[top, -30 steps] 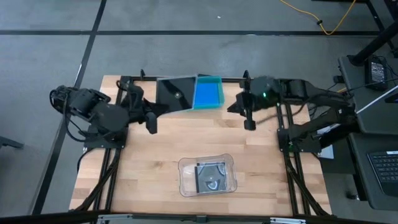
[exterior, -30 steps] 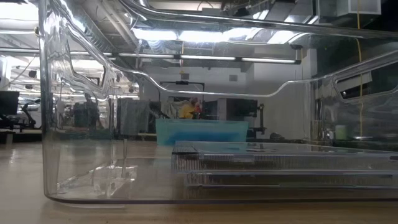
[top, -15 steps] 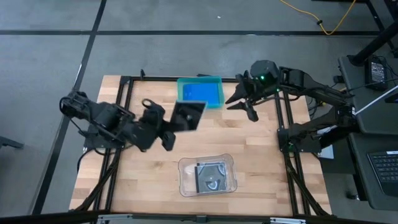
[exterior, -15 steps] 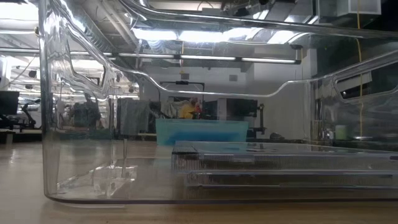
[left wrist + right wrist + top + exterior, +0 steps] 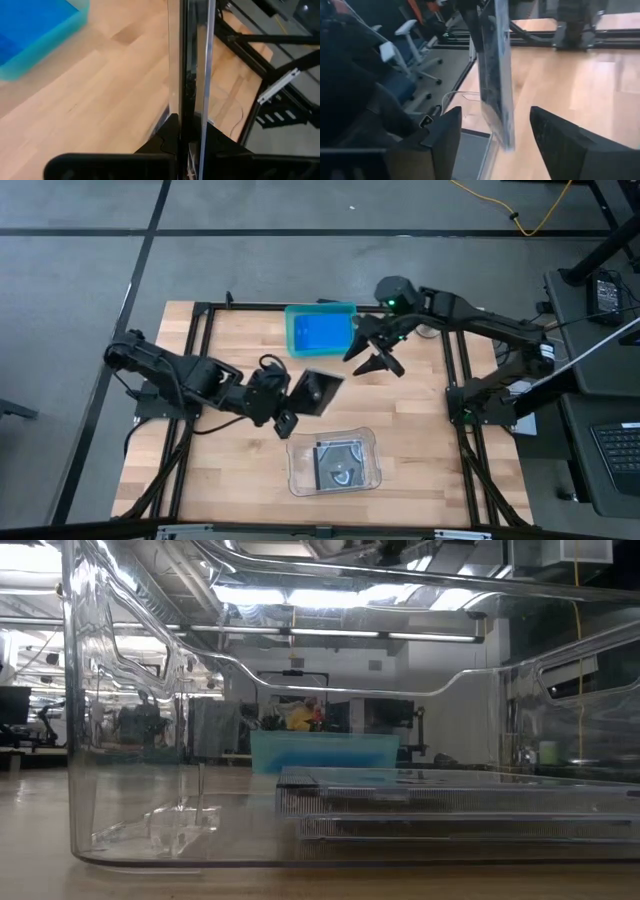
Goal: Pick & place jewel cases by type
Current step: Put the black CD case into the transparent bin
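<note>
Holding a dark square case (image 5: 318, 391) pinched between its fingers, the left gripper (image 5: 290, 402) hangs over the middle of the table (image 5: 230, 470), just above the clear tray's (image 5: 300, 477) far rim. Seen from the left wrist, the case (image 5: 189, 65) stands edge-on. More dark cases (image 5: 338, 463) lie stacked in the clear tray. The right gripper (image 5: 372, 352), fingers spread, hovers beside the teal tray (image 5: 292, 330), which holds blue cases (image 5: 318, 332).
</note>
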You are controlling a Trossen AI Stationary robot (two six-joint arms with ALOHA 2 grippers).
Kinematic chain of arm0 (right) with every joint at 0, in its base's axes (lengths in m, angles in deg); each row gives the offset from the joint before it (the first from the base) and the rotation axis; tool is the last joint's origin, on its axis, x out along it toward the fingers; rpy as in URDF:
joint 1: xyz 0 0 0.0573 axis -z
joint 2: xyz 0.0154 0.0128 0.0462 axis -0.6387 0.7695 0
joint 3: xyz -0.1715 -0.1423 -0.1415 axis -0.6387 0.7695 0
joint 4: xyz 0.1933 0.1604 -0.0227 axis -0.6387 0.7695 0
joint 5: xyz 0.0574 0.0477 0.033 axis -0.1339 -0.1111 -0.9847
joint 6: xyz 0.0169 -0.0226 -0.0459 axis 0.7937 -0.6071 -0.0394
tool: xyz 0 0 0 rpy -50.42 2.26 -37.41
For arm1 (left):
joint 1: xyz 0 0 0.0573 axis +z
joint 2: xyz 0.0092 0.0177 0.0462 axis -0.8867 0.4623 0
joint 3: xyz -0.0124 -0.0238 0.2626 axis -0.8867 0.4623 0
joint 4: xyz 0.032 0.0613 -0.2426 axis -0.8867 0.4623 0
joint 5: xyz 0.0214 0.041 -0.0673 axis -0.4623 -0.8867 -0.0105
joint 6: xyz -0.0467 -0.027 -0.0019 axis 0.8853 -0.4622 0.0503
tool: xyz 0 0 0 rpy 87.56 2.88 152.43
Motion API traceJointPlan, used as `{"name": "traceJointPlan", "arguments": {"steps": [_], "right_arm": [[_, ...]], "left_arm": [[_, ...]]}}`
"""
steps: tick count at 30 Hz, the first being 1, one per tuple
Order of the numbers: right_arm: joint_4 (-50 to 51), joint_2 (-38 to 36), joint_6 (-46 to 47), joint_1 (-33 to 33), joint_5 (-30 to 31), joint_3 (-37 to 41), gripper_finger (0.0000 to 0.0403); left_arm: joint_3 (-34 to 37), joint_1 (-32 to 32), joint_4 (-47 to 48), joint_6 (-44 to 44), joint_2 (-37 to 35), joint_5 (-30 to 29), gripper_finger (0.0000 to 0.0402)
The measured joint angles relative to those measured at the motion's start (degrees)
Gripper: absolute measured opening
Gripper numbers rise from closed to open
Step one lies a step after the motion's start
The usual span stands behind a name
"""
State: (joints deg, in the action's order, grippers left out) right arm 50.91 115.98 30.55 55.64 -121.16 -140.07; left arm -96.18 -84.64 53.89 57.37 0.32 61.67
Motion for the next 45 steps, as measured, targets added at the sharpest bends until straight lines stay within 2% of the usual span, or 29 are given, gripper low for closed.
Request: {"name": "traceJointPlan", "arguments": {"steps": [4, 17, 21, 34, 36, 39, 45], "right_arm": [[-2.7, 3.3, 1.1, -0.3, -3.6, 0.0, 0.0247], [-6.0, 11.2, 2.4, -4.7, -9.5, 0.0, 0.0240], [-6.0, 11.6, 2.5, -5.2, -9.6, 0.0, 0.0202], [-7.3, 11.5, 3.9, -5.1, -8.8, 0.0, 0.0021], [-7.3, 11.5, 4.1, -5.1, -8.8, 0.0, 0.0014], [-7.4, 11.5, 5.4, -5.1, -8.8, 0.0, 0.0024], [-6.7, 11.2, 6.9, -4.6, -8.8, 0.0, 0.0013]], "left_arm": [[1.5, 1.7, -4.1, -3.3, 0.4, 3.0, 0.0013], [2.2, 7.1, -9.0, -11.0, 0.4, 8.1, 0.0013], [2.2, 7.4, -9.0, -11.0, 0.4, 8.7, 0.0013], [2.2, 7.4, -9.2, -10.3, 0.7, 10.4, 0.0023], [2.2, 7.4, -9.2, -10.3, 0.7, 10.5, 0.0032], [2.2, 7.4, -9.2, -10.4, 0.7, 11.7, 0.0044], [2.2, 7.2, -8.8, -10.5, 0.7, 20.9, 0.0061]]}}
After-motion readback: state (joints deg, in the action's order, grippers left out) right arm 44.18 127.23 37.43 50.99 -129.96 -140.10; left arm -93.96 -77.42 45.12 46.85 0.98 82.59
